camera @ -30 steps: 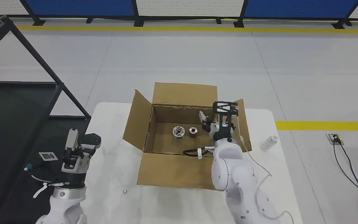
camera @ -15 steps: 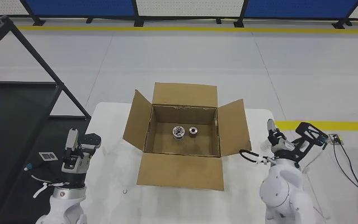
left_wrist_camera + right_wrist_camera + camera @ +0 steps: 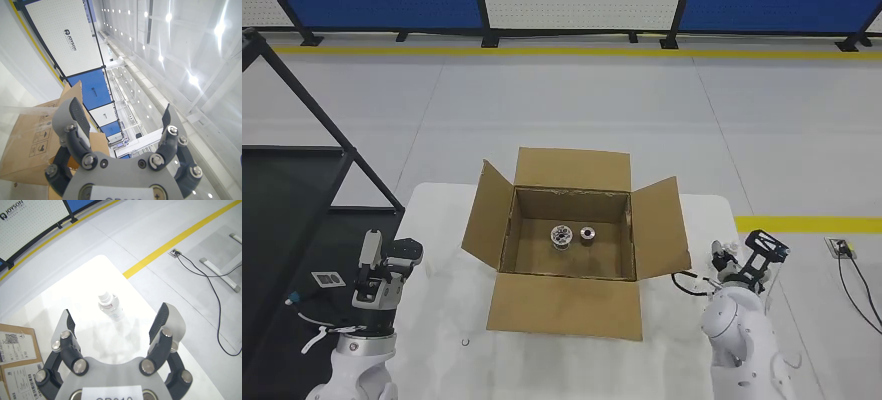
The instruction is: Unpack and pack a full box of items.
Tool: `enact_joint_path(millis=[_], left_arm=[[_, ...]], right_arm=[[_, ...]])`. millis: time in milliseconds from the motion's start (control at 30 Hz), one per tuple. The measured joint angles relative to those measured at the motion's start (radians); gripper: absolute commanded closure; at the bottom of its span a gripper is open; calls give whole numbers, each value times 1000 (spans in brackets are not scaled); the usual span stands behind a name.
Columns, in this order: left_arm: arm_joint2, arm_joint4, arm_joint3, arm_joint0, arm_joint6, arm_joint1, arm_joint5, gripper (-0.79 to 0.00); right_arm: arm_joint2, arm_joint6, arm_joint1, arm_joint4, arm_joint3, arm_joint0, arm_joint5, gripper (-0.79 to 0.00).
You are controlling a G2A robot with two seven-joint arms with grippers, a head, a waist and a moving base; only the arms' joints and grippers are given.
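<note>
Evidently mid-unpacking: the bottle [image 3: 110,309] stands by the counter's [image 3: 442,300] right edge, two small items [image 3: 561,235] lie in the box [image 3: 572,165], and both arms' jaws spread empty.

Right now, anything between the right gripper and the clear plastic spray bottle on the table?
Nothing visible. The clear plastic spray bottle stands upright on the white table ahead of the right gripper, its jaws open, with bare tabletop between. The brown cardboard box sits off to the side.

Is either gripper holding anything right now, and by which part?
Nothing is held. The right gripper is open, with the spray bottle on the table apart from it. The left gripper is open and empty too.
</note>
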Motion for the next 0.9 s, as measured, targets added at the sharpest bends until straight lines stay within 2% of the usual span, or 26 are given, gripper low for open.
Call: enact_joint_path(millis=[67, 133, 233, 300, 333, 400, 433, 567, 700, 900], left_arm=[[0, 0, 0, 0, 0, 0, 0, -785], [0, 0, 0, 0, 0, 0, 0, -785], [0, 0, 0, 0, 0, 0, 0, -785], [0, 0, 0, 0, 0, 0, 0, -785], [0, 0, 0, 0, 0, 0, 0, -785], [0, 0, 0, 0, 0, 0, 0, -785], [0, 0, 0, 0, 0, 0, 0, -785], [0, 0, 0, 0, 0, 0, 0, -785], [0, 0, 0, 0, 0, 0, 0, -785], [0, 0, 0, 0, 0, 0, 0, -785]], right_arm=[[2, -6, 0, 18, 41, 21, -15, -785], [8, -20, 2, 36, 83, 43, -30, -730], [14, -39, 3, 49, 148, 79, -42, -526], [15, -49, 4, 56, 184, 101, -46, -462], [15, -55, 4, 61, 207, 115, -50, -388], [16, -65, 5, 67, 240, 136, -56, -357], [16, -71, 6, 71, 261, 149, -60, -314], [15, -91, 7, 80, 311, 183, -64, 0], [18, -125, 8, 103, 305, 186, -65, 0], [20, -161, 6, 132, 208, 145, -48, 0]])
